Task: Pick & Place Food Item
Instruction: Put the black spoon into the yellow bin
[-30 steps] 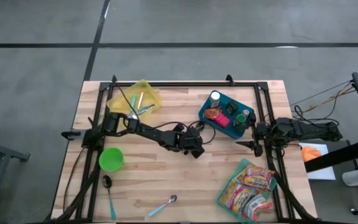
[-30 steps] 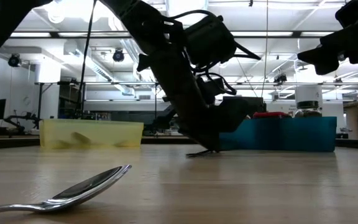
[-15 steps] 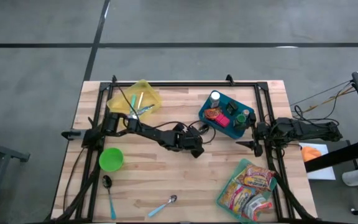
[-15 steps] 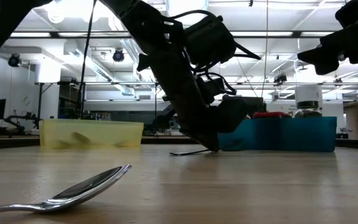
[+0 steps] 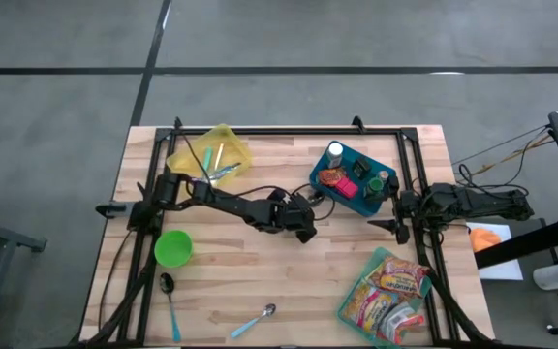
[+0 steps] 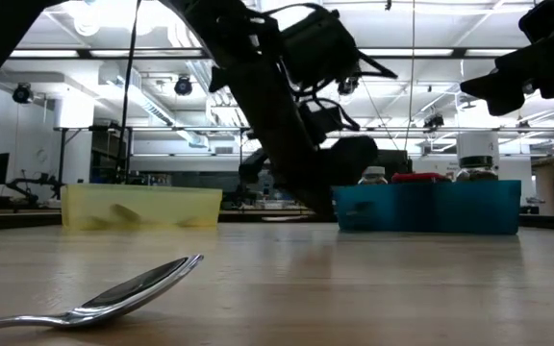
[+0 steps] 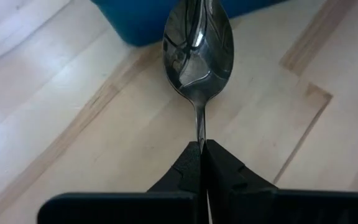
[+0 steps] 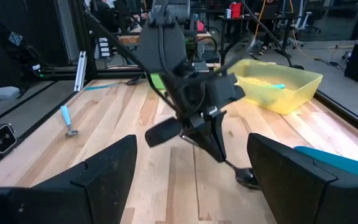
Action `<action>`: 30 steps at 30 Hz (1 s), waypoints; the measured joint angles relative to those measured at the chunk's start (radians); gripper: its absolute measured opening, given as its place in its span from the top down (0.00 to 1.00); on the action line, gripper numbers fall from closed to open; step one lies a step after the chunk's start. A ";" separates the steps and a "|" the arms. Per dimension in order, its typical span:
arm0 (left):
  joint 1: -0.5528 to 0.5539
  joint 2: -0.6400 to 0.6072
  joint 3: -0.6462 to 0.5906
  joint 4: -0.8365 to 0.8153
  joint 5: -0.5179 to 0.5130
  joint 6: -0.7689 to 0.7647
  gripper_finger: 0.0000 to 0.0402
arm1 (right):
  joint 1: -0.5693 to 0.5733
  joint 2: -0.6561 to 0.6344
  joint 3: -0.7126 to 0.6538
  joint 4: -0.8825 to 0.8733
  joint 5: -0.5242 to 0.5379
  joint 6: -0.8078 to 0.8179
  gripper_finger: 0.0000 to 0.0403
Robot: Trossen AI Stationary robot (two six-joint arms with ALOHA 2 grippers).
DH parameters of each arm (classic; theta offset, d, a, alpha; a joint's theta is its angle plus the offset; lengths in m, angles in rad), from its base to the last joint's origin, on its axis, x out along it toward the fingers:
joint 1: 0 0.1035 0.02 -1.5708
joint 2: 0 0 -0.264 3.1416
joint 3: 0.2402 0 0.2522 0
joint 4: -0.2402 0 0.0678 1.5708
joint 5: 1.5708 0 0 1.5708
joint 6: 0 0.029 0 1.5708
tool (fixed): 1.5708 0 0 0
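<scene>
A polished, mirror-bright metal spoon (image 7: 197,46) is seen above the surface (image 7: 55,124), which is made of pale, smooth wooden planks. The blue bin (image 5: 352,181) and yellow bin (image 5: 219,150) look plastic.

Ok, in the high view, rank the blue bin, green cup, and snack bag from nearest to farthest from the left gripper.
From the left gripper, mid-table, shut on a spoon:
1. Blue bin, just beyond it toward the right arm.
2. Snack bag, at the table's near right corner.
3. Green cup, on the left side.
</scene>
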 joint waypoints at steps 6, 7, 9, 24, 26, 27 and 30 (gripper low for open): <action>-0.002 -0.035 0.000 -0.059 -0.007 0.000 0.99 | 0.000 0.000 0.000 0.000 0.001 -0.001 0.25; -0.003 -0.046 0.000 -0.062 -0.011 -0.001 0.99 | 0.000 0.000 0.000 0.000 0.001 -0.001 0.25; -0.004 -0.062 0.000 -0.067 -0.022 -0.001 0.99 | 0.000 0.000 0.000 0.000 0.001 -0.001 0.25; -0.031 -0.168 0.000 -0.176 -0.146 -0.061 0.99 | 0.000 0.000 0.000 0.000 -0.001 0.000 0.25; -0.031 -0.184 0.000 -0.208 -0.173 -0.080 0.99 | 0.000 0.000 0.000 0.000 -0.001 -0.001 0.25; -0.031 -0.192 0.000 -0.227 -0.191 -0.090 0.99 | 0.000 0.000 0.000 0.000 -0.001 0.000 0.25; -0.032 -0.214 0.000 -0.290 -0.235 -0.134 0.99 | 0.000 0.000 0.000 0.000 0.000 -0.001 0.25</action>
